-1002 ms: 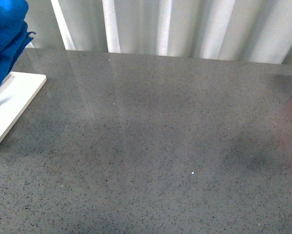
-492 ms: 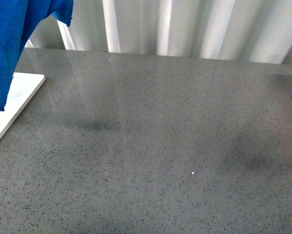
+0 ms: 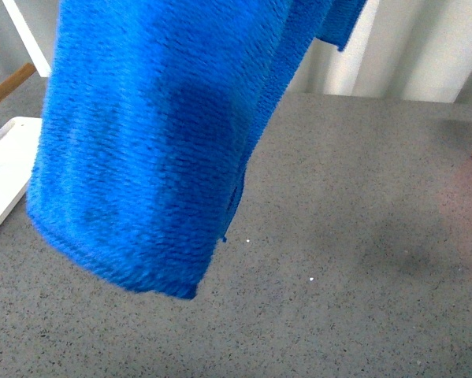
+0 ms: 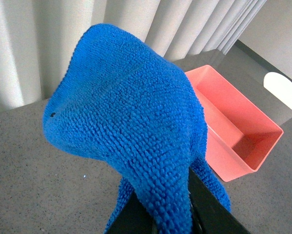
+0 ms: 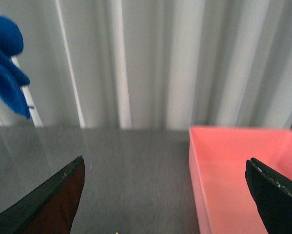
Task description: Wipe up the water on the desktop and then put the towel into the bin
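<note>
Three camera views of one moment.

Front view: a blue towel (image 3: pixel 149 134) hangs in the air above a speckled grey desktop (image 3: pixel 362 228) and fills the upper left of the picture. A darker patch near its middle may be damp. A white board (image 3: pixel 3 169) lies at the left edge.

Left wrist view: the left gripper (image 4: pixel 165 190) is clamped on a fold of the towel, which drapes over its dark fingers (image 4: pixel 211 209). A pink bin (image 4: pixel 248 109) stands on the desktop beyond.

Right wrist view: the right gripper (image 5: pixel 164 165) is spread wide and holds nothing, with the bin ahead of it.

The towel looks light, soft and limp, perhaps slightly heavier where wet. A firm pinch on a bunched fold should hold it.
</note>
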